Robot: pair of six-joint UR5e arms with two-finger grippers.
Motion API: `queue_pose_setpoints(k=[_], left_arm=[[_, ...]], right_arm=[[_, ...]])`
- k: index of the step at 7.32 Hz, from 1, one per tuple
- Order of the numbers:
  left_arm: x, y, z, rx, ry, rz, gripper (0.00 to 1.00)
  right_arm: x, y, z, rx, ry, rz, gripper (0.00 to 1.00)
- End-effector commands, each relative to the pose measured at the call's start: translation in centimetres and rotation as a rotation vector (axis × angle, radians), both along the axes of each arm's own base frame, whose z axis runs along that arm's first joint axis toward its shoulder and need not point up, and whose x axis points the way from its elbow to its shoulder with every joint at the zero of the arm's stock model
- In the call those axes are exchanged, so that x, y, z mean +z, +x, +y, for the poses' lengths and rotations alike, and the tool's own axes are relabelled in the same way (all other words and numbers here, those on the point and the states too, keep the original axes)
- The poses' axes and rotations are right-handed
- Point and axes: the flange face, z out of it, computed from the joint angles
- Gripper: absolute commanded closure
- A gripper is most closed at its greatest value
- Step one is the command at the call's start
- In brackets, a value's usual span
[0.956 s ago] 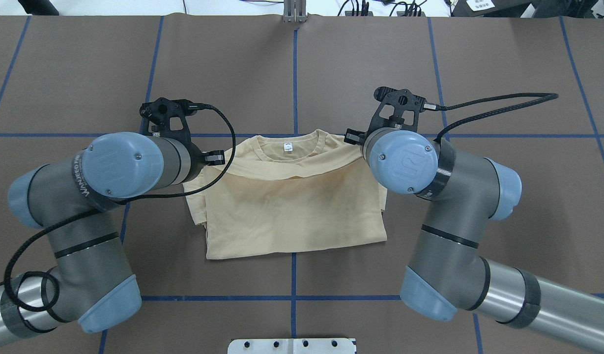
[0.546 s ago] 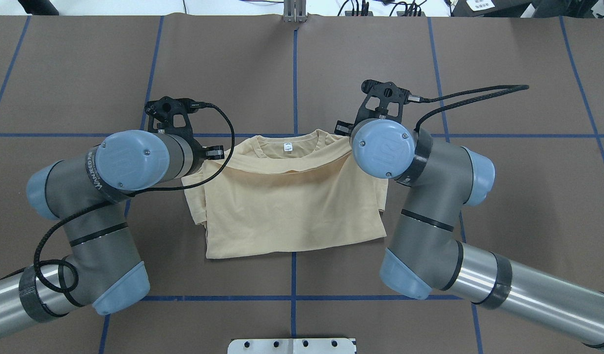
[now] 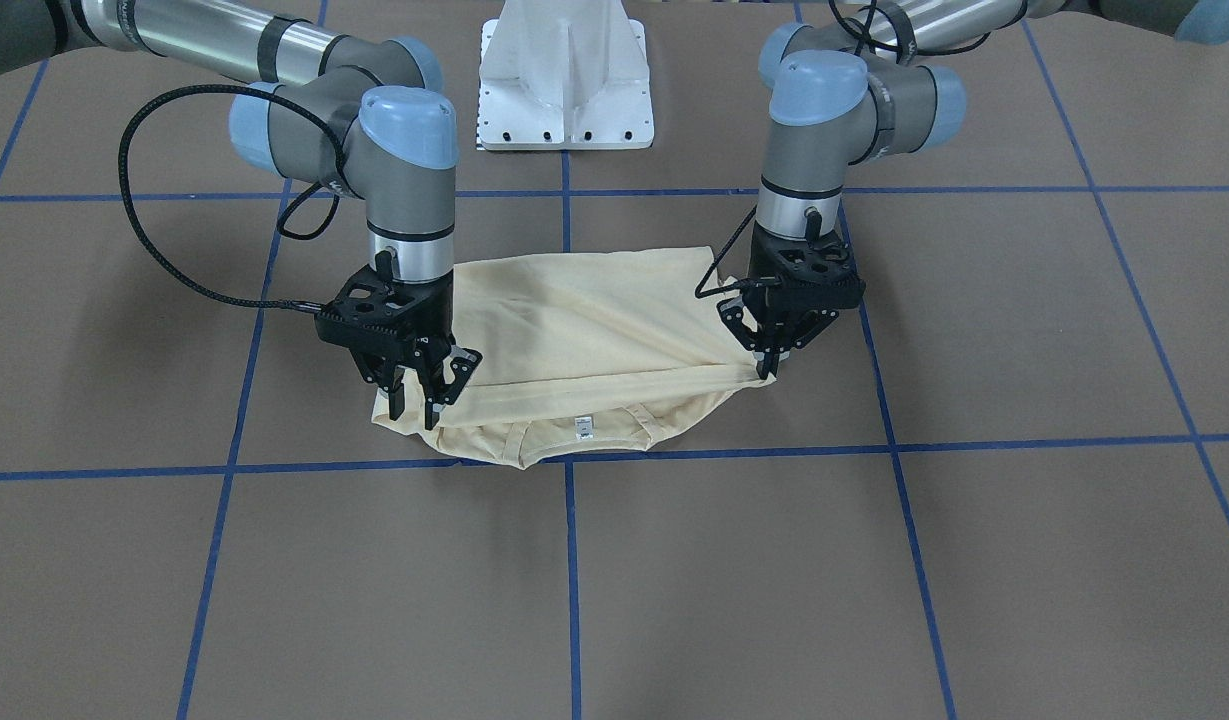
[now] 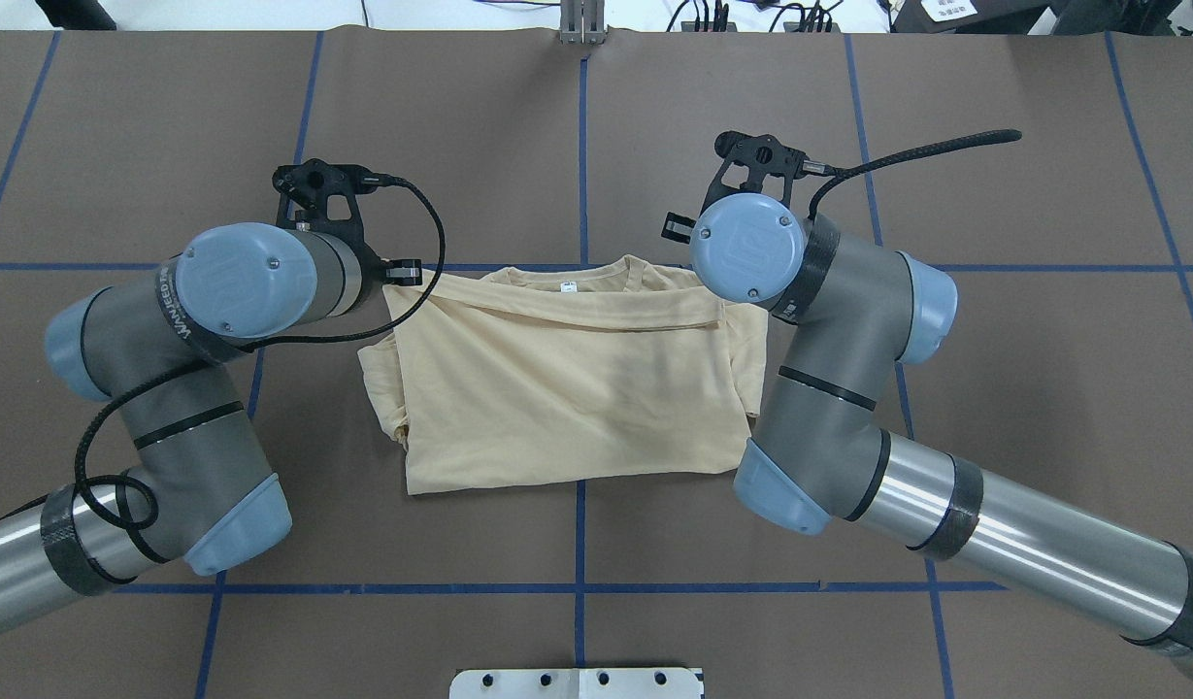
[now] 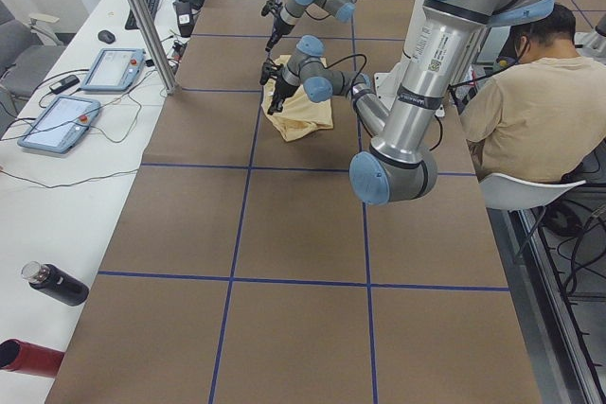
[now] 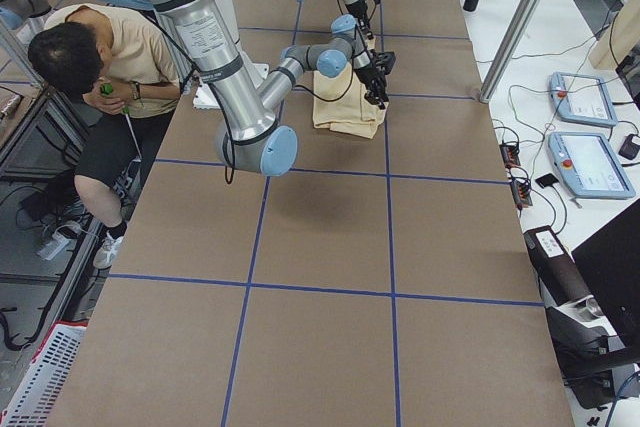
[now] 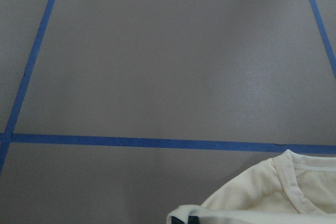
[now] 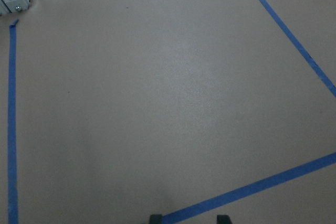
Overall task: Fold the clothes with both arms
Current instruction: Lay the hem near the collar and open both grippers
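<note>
The pale cream-yellow T-shirt [image 4: 567,388] lies folded on the brown table, with its collar and white neck label [image 3: 585,428] at the far edge. A doubled-over hem runs across just below the collar. My left gripper [image 3: 771,368] is shut on one end of that hem. In the left wrist view, cloth [image 7: 262,198] drapes over its close-set tips [image 7: 187,219]. My right gripper [image 3: 419,400] stands open over the other end of the hem. The right wrist view shows its tips [image 8: 189,217] apart, with only bare table between them.
The white pedestal base [image 3: 566,75] stands at the robot's side of the table. Blue tape lines [image 4: 582,146] grid the brown surface. A seated person [image 5: 521,92] is beside the table. Tablets [image 6: 590,162] and cables lie on white side benches, and a dark bottle [image 5: 57,283] lies nearby.
Both wrists have moved farther out over the table, away from the robot. The folded hem has travelled with them and now lies closer to the collar.
</note>
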Motion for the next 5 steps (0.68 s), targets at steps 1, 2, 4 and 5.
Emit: queue_pose_setpoints(k=[1, 2, 4, 5], left_arm=[[-0.3, -1.5, -1.3, 0.049, 0.08, -0.037, 0.0], [-0.8, -2.8, -1.7, 0.115, 0.131, -0.057, 0.0], [0.2, -4.0, 0.2, 0.164, 0.12, -0.04, 0.0], [1.3, -4.6, 1.7, 0.193, 0.095, -0.03, 0.0]], right_arm=[[-0.6, 1.6, -1.1, -0.065, -0.028, -0.034, 0.01], [-1.3, 3.4, -1.4, -0.125, -0.015, -0.045, 0.01], [0.1, 5.3, -1.2, -0.186, 0.017, -0.013, 0.01], [1.4, 7.8, -0.1, -0.246, 0.047, -0.023, 0.01]])
